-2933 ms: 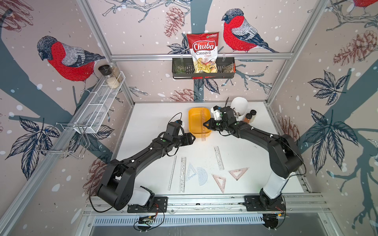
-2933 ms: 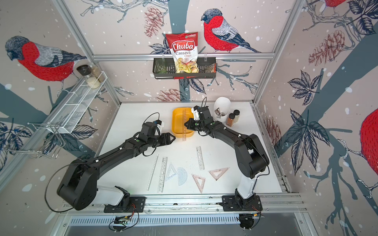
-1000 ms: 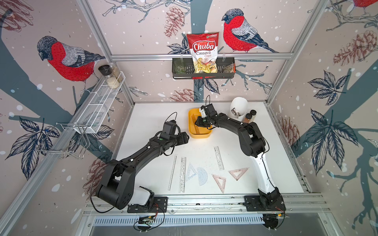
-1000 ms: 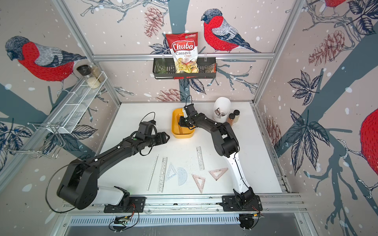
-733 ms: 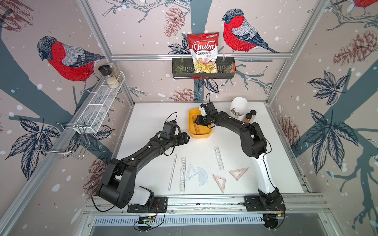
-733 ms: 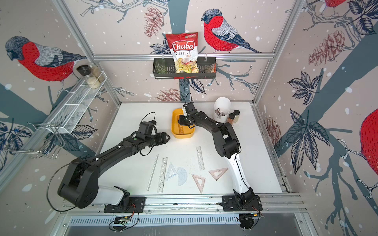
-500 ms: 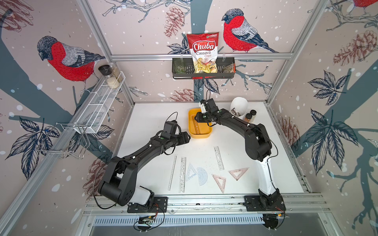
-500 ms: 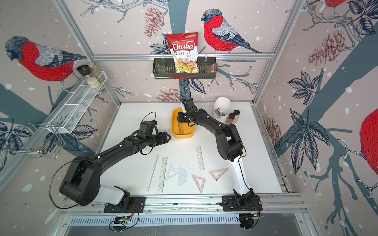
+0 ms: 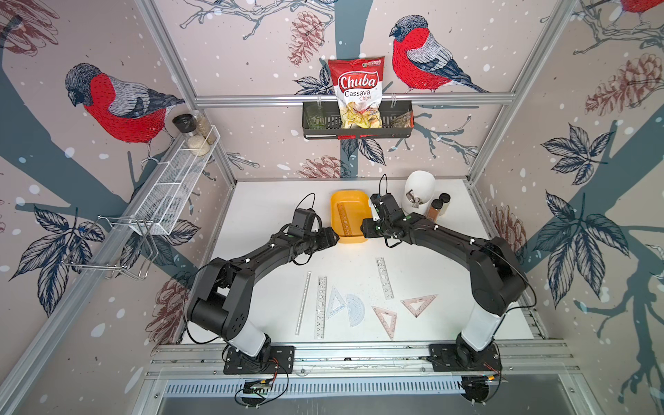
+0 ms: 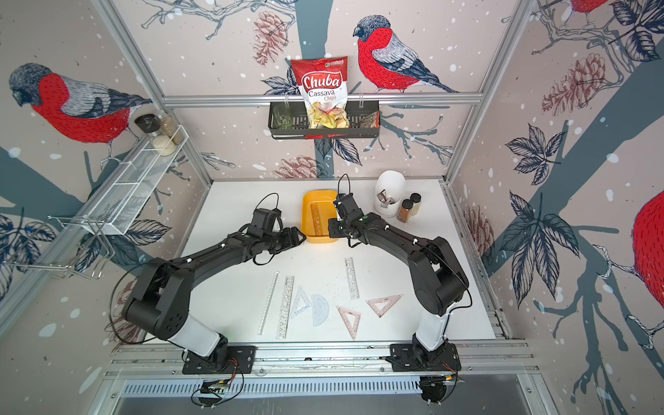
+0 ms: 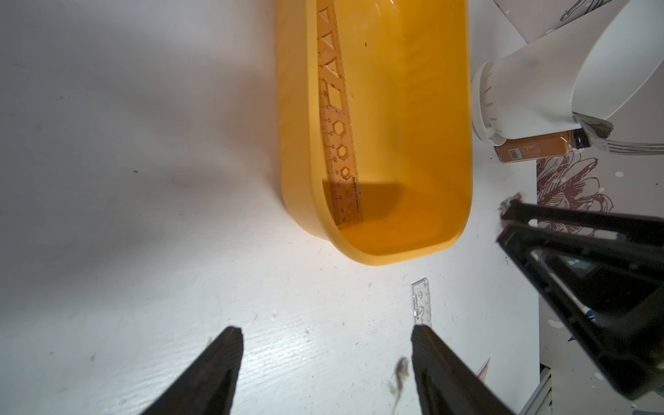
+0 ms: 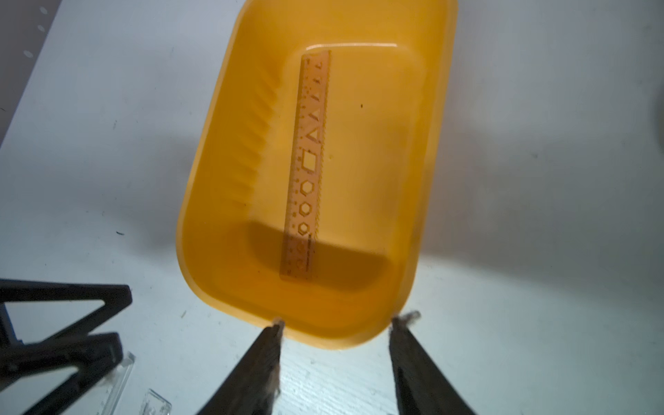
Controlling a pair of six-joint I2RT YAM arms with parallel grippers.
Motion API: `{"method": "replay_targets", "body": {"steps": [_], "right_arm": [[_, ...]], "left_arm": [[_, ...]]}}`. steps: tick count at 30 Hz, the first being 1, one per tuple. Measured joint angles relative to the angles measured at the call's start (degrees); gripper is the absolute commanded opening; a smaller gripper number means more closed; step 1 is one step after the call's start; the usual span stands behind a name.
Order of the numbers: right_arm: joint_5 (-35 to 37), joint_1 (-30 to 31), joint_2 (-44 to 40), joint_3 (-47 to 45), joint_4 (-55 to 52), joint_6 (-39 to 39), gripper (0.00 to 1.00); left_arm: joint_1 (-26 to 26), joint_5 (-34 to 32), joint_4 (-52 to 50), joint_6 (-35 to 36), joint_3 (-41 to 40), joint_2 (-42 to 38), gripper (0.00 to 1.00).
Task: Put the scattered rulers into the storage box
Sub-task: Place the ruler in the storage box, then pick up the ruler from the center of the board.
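Pinkish stencil ruler lies flat inside storage box at the back of the counter; seven other rulers lie loose nearer the front. Right pincer at box's near rim, jaws apart, empty. Left pincer beside box, wide open, empty

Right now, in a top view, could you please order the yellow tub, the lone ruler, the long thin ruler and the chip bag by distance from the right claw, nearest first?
1. Yellow tub: at the right claw's tips.
2. Lone ruler: mid-table.
3. Long thin ruler: front row, left arm's side.
4. Chip bag: back wall basket.
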Motion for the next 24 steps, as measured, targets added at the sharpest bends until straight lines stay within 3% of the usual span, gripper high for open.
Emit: {"method": "replay_targets", "body": {"steps": [11, 24], "right_arm": [[-2.08, 0.02, 0.50, -3.93, 5.75, 1.40, 0.52], [-4.90, -2.64, 5.42, 0.33, 7.93, 1.33, 0.49]], "left_arm": [[0.02, 1.33, 1.99, -1.25, 2.25, 4.17, 0.77], [0.02, 2.51, 3.37, -2.47, 7.21, 9.53, 0.76]]}}
